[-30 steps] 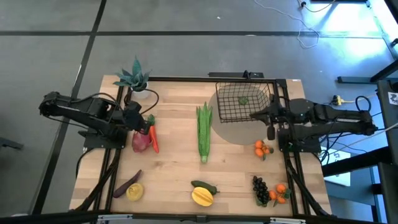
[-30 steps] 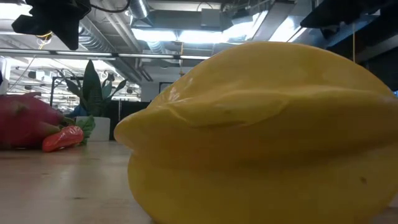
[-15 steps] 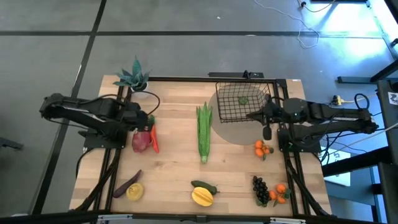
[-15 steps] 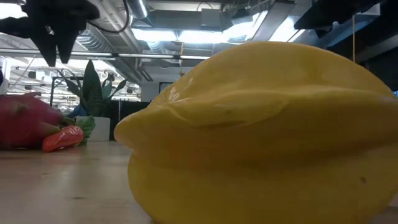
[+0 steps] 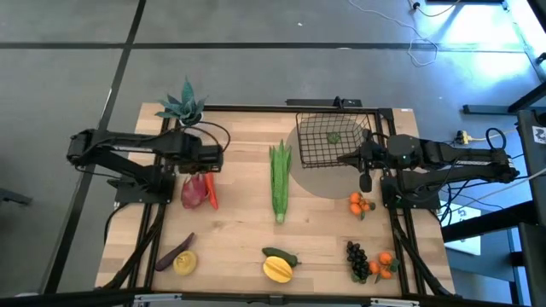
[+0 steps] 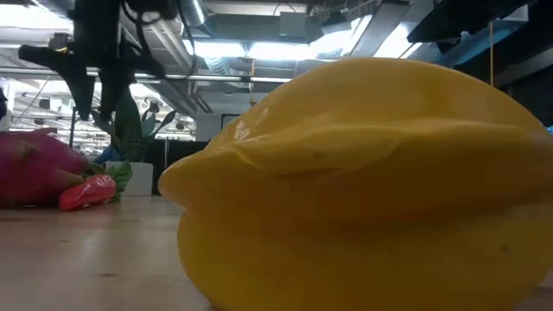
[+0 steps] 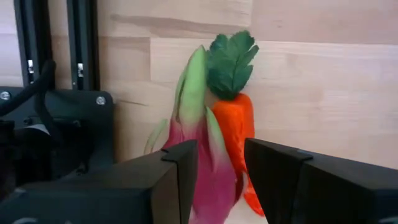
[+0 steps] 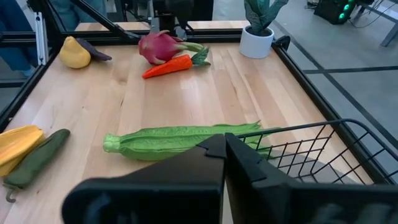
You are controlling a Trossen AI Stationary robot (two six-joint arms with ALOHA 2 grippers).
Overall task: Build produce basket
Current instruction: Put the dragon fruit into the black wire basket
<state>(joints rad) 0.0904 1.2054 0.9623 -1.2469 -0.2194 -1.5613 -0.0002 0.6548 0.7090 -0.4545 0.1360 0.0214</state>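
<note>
Looks like a robotics lab in a big industrial-style space: butcher-block bench [image 5: 247, 239] bolted inside a black metal frame [image 5: 341, 107], grey concrete floor [image 5: 256, 51] with loose cables [image 5: 422, 43], and in the low view exposed ducts [image 6: 194, 13] and strip lights [image 6: 259, 50] overhead.

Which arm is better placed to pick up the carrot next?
Left. Its gripper hangs open right above the carrot, fingers either side; the right gripper is shut by the basket.
</note>
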